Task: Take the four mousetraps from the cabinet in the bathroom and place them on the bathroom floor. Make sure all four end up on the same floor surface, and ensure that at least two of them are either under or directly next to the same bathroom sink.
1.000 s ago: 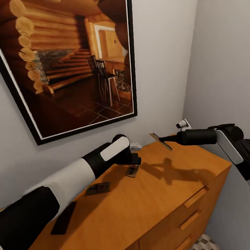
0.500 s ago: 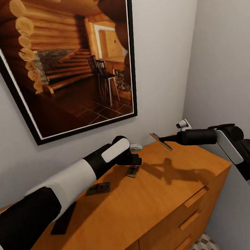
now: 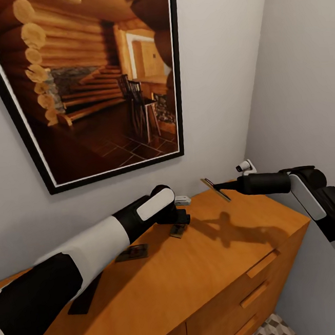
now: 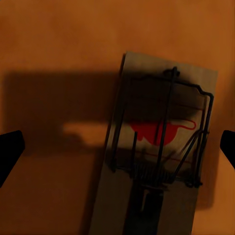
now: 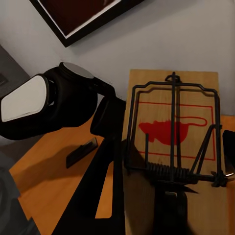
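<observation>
One mousetrap [image 5: 171, 147] is clamped in the right pincer [image 3: 217, 187], held in the air above the far right part of the cabinet [image 3: 209, 266] top, its flat face tilted and its long axis running across the fingers. A second trap [image 3: 178, 231] lies flat on the top, long axis pointing near to far. The left pincer [image 3: 181, 218] hangs just over it, spread open, its two fingertips [image 4: 10, 149] either side of the trap and not touching it. A third trap [image 3: 131, 253] lies flat to the left, long axis left to right, and a dark slab [image 3: 84, 299] lies nearer still at the left, partly under the left arm. Compared with a second ago, the left arm has sunk slightly over the second trap; the right arm is unchanged. A framed picture [image 3: 91, 77] hangs on the wall behind.
</observation>
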You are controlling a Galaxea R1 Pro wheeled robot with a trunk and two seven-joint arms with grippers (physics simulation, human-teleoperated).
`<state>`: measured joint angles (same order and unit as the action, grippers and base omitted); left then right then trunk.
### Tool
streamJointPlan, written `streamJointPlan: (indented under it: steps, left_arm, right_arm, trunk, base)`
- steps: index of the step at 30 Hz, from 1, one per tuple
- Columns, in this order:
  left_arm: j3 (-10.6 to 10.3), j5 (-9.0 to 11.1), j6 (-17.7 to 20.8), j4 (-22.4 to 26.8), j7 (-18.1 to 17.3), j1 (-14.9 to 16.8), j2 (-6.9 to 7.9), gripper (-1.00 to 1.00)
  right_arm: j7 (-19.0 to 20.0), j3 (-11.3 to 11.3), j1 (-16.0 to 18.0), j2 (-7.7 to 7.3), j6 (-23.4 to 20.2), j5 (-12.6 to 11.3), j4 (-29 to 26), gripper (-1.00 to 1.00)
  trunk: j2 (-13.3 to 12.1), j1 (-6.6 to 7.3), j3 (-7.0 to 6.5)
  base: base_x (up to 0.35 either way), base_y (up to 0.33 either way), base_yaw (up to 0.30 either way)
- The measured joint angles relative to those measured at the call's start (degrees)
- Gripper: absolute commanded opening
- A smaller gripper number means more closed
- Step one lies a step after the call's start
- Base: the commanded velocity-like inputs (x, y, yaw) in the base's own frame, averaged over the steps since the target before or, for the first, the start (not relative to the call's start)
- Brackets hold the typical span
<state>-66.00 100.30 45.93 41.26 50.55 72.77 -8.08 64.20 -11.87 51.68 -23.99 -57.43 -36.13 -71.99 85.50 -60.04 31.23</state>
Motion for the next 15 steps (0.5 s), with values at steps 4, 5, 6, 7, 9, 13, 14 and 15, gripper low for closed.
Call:
streamJointPlan:
  steps: [4,5,6,7,9,13,14,15]
  left_arm:
    - [0.0,0.0,0.0,0.1,0.0,0.0,0.04,1.0]
    - [0.0,0.0,0.0,0.1,0.0,0.0,0.05,1.0]
    - [0.0,0.0,0.0,0.1,0.0,0.0,0.05,1.0]
    - [0.0,0.0,0.0,0.1,0.0,0.0,0.05,1.0]
    - [0.0,0.0,0.0,0.1,0.0,0.0,0.06,1.0]
    - [-0.1,-0.5,0.5,-0.2,0.1,0.0,0.12,-1.0]
    - [-0.1,-0.7,0.6,-0.2,0.1,0.0,0.14,-1.0]
    - [-0.1,-0.8,0.7,-0.3,0.1,0.0,0.15,-1.0]
  right_arm:
    - [0.0,0.0,0.0,0.0,0.0,0.0,0.0,-1.0]
    - [0.0,0.0,0.0,0.0,0.0,0.0,0.0,-1.0]
    - [0.0,0.0,0.0,0.0,0.0,0.0,0.0,-1.0]
    - [0.0,0.0,0.0,0.0,0.0,0.0,0.0,-1.0]
    - [0.0,0.0,0.0,0.0,0.0,0.0,0.0,-1.0]
    - [0.0,0.0,0.0,0.0,0.0,0.0,0.0,-1.0]
    - [0.0,0.0,0.0,0.0,0.0,0.0,0.0,-1.0]
    - [0.0,0.0,0.0,0.0,0.0,0.0,0.0,-1.0]
  trunk:
    - [0.0,0.0,0.0]
    - [0.0,0.0,0.0]
    - [0.0,0.0,0.0]
    - [0.0,0.0,0.0]
    - [0.0,0.0,0.0]
    - [0.0,0.0,0.0]
    - [0.0,0.0,0.0]
    - [0.0,0.0,0.0]
  base:
    - [0.0,0.0,0.0]
    - [0.0,0.0,0.0]
    - [0.0,0.0,0.0]
    - [0.0,0.0,0.0]
    - [0.0,0.0,0.0]
    - [0.0,0.0,0.0]
    - [0.0,0.0,0.0]
    - [0.0,0.0,0.0]
